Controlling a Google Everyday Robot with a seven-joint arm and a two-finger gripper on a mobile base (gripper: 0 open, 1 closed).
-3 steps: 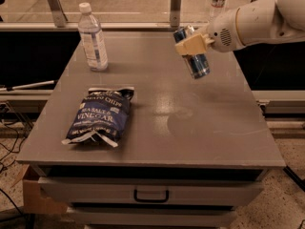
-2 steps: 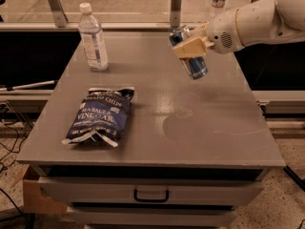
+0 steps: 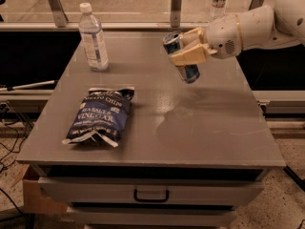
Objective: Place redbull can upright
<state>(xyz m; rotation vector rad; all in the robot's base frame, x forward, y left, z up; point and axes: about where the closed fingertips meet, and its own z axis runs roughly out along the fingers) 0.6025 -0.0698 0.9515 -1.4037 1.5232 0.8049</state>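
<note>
Clearly the task is in its middle part: the redbull can (image 3: 190,73) is already picked up, but it is not yet standing on anything. The gripper (image 3: 187,49) is above the far right part of the grey table (image 3: 214,128), and its jaws are closed around the middle of the can, pinching it from two sides. The can hangs in the air, apart from the table top, with a soft shadow on the surface below it. It is tilted and not upright: the silver top points up and to the left, and the blue lower end points down and to the right, toward the table. So the grasp and the lift are done, as far as one can judge. What is left is to turn the can until its axis is vertical, to bring it down until the bottom touches the table, and then to open the jaws without pushing it over. The surface under the can looks free, so there seems to be enough place for it. The clear water bottle (image 3: 93,39) stands at the far left corner and the bag of salt and vinegar chips (image 3: 100,116) lies at the near left, both well apart from the can.
</note>
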